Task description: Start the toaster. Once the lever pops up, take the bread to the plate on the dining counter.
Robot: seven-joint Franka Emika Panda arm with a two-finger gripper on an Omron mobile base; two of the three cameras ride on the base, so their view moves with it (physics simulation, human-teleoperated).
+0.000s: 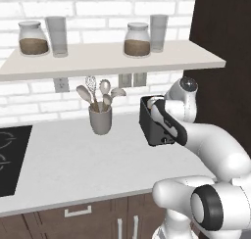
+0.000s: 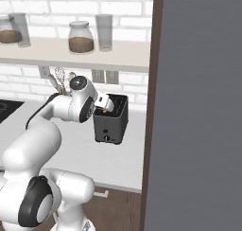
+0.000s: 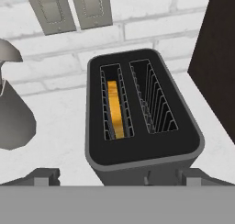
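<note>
Pincer (image 3: 117,179) spread above toaster (image 3: 142,122); bread (image 3: 115,109) sunk in slot, mostly hidden.

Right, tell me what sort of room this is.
Most likely a home kitchen: a toaster with bread in one slot, a cup of cooking utensils on the worktop, and a black hob.

My left base view looks forward and down from behind the arm's left, over the table (image 1: 73,159) toward the brick wall. My right base view faces the same wall from the other side. Both share the toaster (image 1: 154,123) and shelf (image 1: 98,61). My hand view sits close above the toaster, peering down into its slots.
</note>
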